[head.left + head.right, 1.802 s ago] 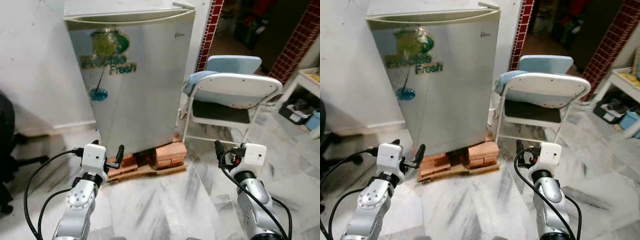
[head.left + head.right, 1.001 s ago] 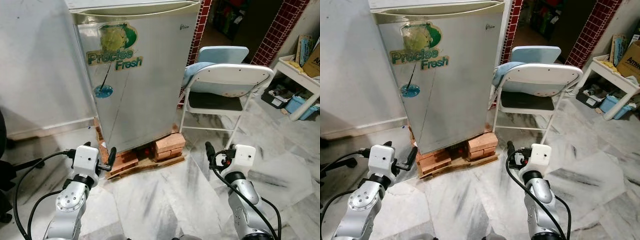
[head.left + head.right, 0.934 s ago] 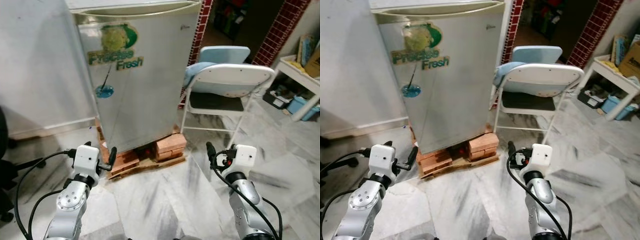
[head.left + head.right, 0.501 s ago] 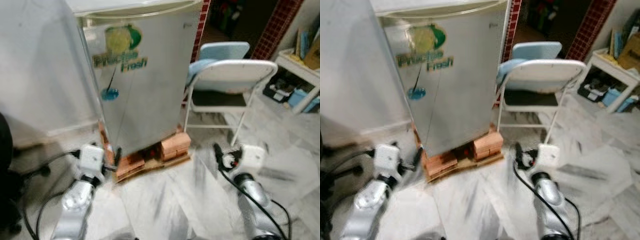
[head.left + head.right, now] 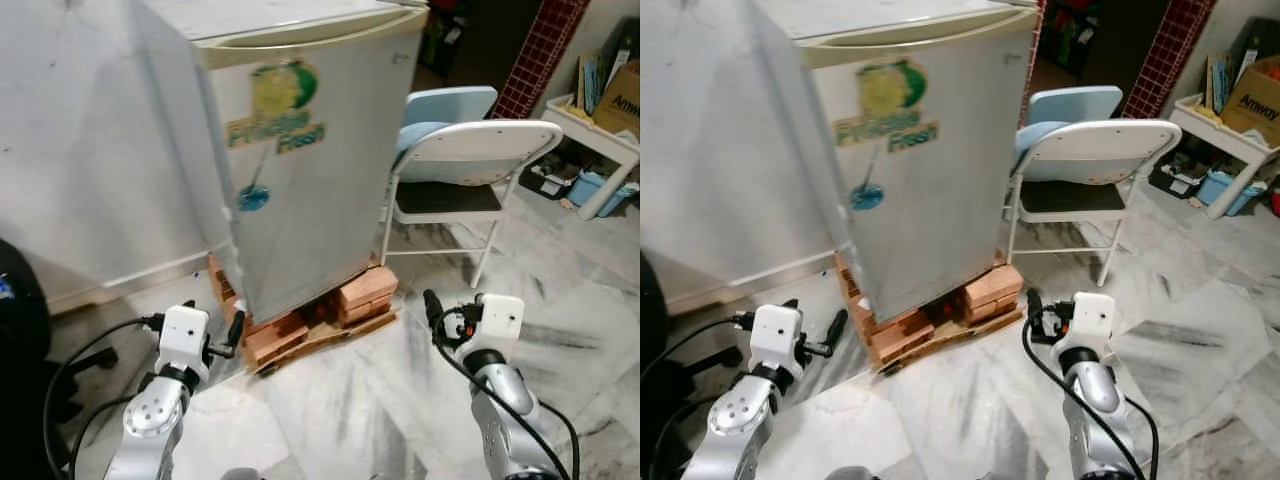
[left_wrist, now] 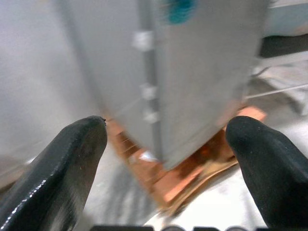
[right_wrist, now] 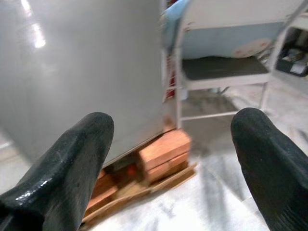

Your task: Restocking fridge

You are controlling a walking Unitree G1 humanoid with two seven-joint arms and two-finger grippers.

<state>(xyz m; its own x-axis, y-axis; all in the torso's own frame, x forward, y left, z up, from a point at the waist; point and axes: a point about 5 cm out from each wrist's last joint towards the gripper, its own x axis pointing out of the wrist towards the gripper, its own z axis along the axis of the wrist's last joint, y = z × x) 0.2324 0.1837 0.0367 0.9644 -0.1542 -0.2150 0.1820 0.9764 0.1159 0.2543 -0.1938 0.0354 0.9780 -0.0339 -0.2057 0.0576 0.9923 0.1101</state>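
— While the door is closed, where does the fridge (image 5: 310, 150) stand?

— Straight ahead, against the pale wall (image 5: 90, 140), raised off the marble floor (image 5: 390, 400) on red bricks (image 5: 365, 292) and a wooden pallet (image 5: 320, 338). Its silver front carries a green sticker (image 5: 275, 105) reading something like "Precise Fresh", though the lettering is blurred.

— And the arms?

— Both are held low in front of the body, well short of the fridge. The left gripper (image 6: 163, 159) points at the fridge's lower left corner, its two black fingers (image 6: 62, 163) spread wide with nothing between them. The right gripper (image 7: 168, 159) points toward the lower right corner and the bricks, fingers (image 7: 67, 159) likewise spread wide and empty.

— What sits beside the fridge?

— To its right, a white folding chair (image 5: 470, 160) with a dark seat, close to the fridge's side, and a pale blue cushion (image 5: 1070, 105) behind its backrest. Further right, a low white table (image 5: 1230, 135) holds a cardboard box (image 5: 1255, 95), with a blue tub (image 5: 1218, 185) under it. A red brick pillar (image 5: 535, 45) rises behind the chair

— Anything on the left?

— A dark rounded shape (image 5: 20, 330) at the picture's edge; I cannot tell what it is
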